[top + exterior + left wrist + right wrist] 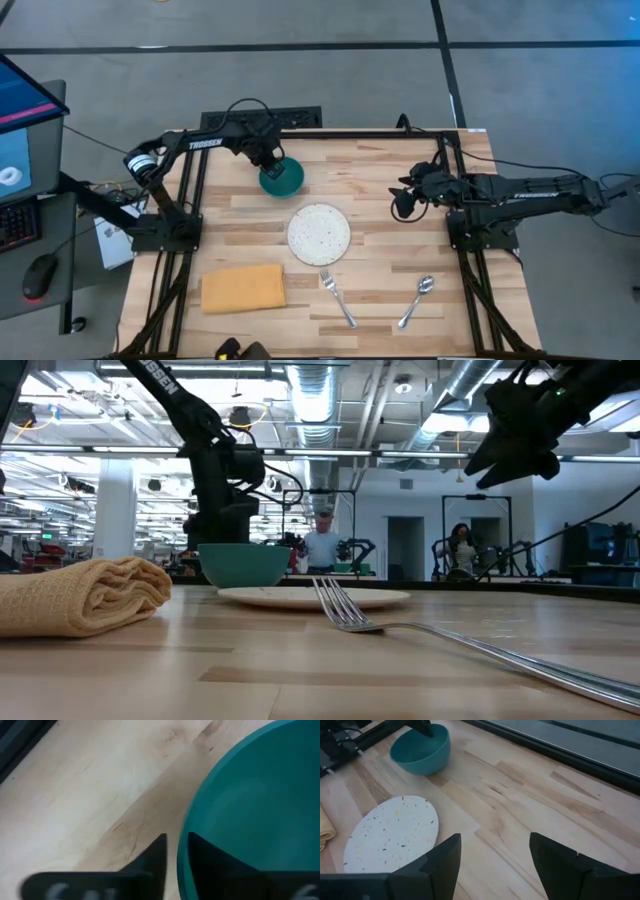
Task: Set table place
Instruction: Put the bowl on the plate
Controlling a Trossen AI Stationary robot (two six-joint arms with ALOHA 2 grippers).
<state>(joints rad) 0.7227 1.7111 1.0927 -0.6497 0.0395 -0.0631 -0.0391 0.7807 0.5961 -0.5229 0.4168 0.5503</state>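
A teal bowl (283,178) stands at the far left of the pale plank tabletop (380,170), just beyond a speckled white plate (319,233). My left gripper (270,166) is over the bowl's far-left rim and shut on it. My right gripper (404,203) hangs open and empty above the table's right side, clear of everything; its own view (492,860) shows the plate (392,832) and the bowl (420,750) ahead. A fork (337,298) and a spoon (416,301) lie near the front edge. A folded yellow-orange cloth (243,288) lies at the front left. My left gripper pinches the bowl's rim (183,851) on its far-left side, with one finger (150,862) outside the wall and the other (215,857) inside the bowl. The fingers come from above, pointing down. The bowl stays upright (245,565); the plate hides its base in the low view.
Black frame rails (190,190) run along the table's left, far and right sides. Bare wood lies between the plate and the right arm's base (480,235). People stand in the room far behind the table (322,545).
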